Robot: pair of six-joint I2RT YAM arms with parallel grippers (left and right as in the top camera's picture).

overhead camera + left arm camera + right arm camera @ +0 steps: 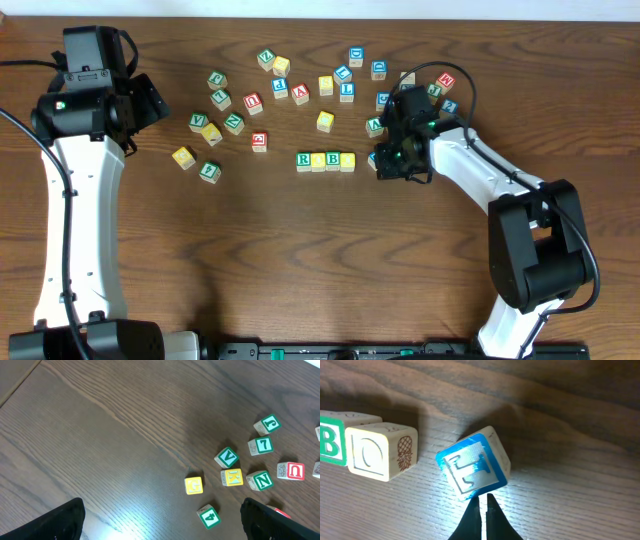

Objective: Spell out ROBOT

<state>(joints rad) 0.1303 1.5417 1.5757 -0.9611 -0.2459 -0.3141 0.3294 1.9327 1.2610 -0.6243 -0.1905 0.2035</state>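
Reads R (303,160), first O (318,160), B (333,159), last O (347,160) in a tight row mid-way across the surface (300,260). Lacks only the T (472,467), lying twisted just right of the last O, apart from it and probably needing squaring and sliding in. Works with right jaws pressed together, tips seemingly touching the T's near edge, pinching nothing; holds left jaws spread wide, empty, at far left.
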